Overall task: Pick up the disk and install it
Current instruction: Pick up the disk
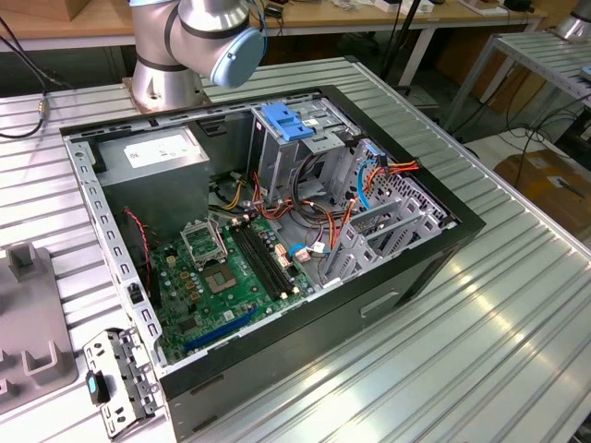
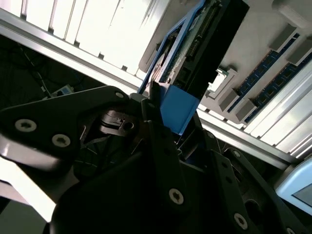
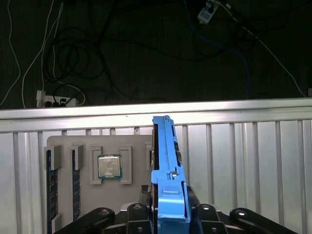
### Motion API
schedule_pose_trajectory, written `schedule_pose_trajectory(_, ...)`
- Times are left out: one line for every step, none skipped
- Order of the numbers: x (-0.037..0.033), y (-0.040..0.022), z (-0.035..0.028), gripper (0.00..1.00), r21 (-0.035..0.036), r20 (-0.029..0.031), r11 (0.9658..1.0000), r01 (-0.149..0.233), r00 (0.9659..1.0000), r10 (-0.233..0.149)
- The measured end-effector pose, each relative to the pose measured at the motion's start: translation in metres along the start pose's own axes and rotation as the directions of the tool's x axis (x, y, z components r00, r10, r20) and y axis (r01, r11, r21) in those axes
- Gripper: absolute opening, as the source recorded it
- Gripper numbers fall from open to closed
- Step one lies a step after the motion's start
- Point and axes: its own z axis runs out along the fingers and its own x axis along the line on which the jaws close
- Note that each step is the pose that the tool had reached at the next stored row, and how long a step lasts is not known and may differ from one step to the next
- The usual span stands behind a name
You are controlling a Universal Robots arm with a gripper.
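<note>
In both wrist views my gripper (image 3: 168,217) (image 2: 171,134) is shut on the disk (image 3: 167,161), which stands on edge between the dark fingers. The disk's bright blue rail faces the first wrist view. In the second wrist view the disk (image 2: 204,53) shows its black body, its blue edging and a blue end tab by the fingers. It hangs above the ribbed metal table, over a grey parts tray (image 3: 139,161). In the exterior view the open computer case (image 1: 277,231) lies on the table, with a metal drive cage (image 1: 277,157) at its far side.
The arm's base and elbow (image 1: 199,37) stand behind the case. A light-blue bracket (image 1: 288,123) tops the cage, with cables (image 1: 369,175) beside it. The grey tray holds a processor chip (image 3: 109,166) and memory sticks (image 3: 50,187). A small metal bracket (image 1: 115,378) lies at the exterior view's left.
</note>
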Motion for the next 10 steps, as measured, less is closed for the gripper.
schedule_pose_trajectory(0.0, 0.0, 0.0, 0.37, -0.0001, 0.0, 1.0, 0.0, 1.0, 0.0)
schedule_pose_trajectory(0.0, 0.0, 0.0, 0.37, 0.0, 0.0, 1.0, 0.0, 1.0, 0.0)
schedule_pose_trajectory(0.0, 0.0, 0.0, 0.37, 0.0, 0.0, 1.0, 0.0, 1.0, 0.0)
schedule_pose_trajectory(0.0, 0.0, 0.0, 0.37, 0.0, 0.0, 1.0, 0.0, 1.0, 0.0)
schedule_pose_trajectory(0.0, 0.0, 0.0, 0.37, 0.0, 0.0, 1.0, 0.0, 1.0, 0.0)
schedule_pose_trajectory(0.0, 0.0, 0.0, 0.37, 0.0, 0.0, 1.0, 0.0, 1.0, 0.0)
schedule_pose_trajectory(0.0, 0.0, 0.0, 0.37, -0.0001, 0.0, 1.0, 0.0, 1.0, 0.0)
schedule_pose_trajectory(0.0, 0.0, 0.0, 0.37, 0.0, 0.0, 1.0, 0.0, 1.0, 0.0)
schedule_pose_trajectory(0.0, 0.0, 0.0001, 0.37, 0.0, 0.0, 1.0, 0.0, 1.0, 0.0)
schedule_pose_trajectory(0.0, 0.0, 0.0, 0.37, -0.0001, 0.0, 1.0, 0.0, 1.0, 0.0)
